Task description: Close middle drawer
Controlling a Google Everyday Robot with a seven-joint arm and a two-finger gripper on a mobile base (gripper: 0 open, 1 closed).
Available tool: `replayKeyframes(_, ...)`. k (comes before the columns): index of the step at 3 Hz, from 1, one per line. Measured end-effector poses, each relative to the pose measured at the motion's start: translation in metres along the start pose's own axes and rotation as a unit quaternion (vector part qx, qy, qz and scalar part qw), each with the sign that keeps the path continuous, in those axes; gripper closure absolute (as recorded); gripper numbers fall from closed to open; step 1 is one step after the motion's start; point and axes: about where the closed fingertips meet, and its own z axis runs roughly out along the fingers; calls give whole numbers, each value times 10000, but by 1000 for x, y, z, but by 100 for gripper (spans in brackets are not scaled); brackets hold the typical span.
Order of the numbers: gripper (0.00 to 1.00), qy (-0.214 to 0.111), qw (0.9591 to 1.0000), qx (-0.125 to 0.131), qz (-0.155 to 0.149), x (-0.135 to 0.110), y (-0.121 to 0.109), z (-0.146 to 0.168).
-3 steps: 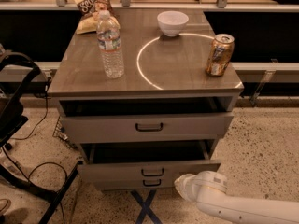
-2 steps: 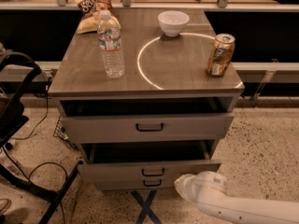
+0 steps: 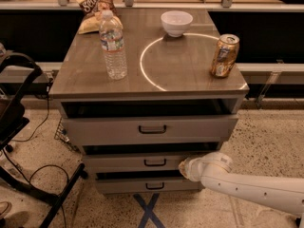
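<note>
One gripper (image 3: 189, 168) at rt end of middle drawer (image 3: 118, 164) front, apparently touching; grip state: can't tell.

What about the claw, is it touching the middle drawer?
Cannot tell. In the camera view the claw overlaps the right end of the middle drawer, hiding any gap.

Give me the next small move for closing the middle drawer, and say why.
Probably push straight in toward the cabinet. The gripper sits at the right end of the middle drawer, beside its pull. That front seems to sit further in than the bottom drawer, with a dark gap under it, but it looks not fully shut.
</note>
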Motion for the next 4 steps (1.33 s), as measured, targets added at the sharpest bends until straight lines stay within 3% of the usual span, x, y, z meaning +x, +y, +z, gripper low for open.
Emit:
replayKeyframes(1,100,-49,10000,-12,-10,-1,0,-3)
replayKeyframes(2,100,0,10000,42,-12,21,12,-40)
replayKeyframes(3,100,221,9973,538,453,60,13,-141)
replayKeyframes(4,100,570,9909,879,848,94,17,-209)
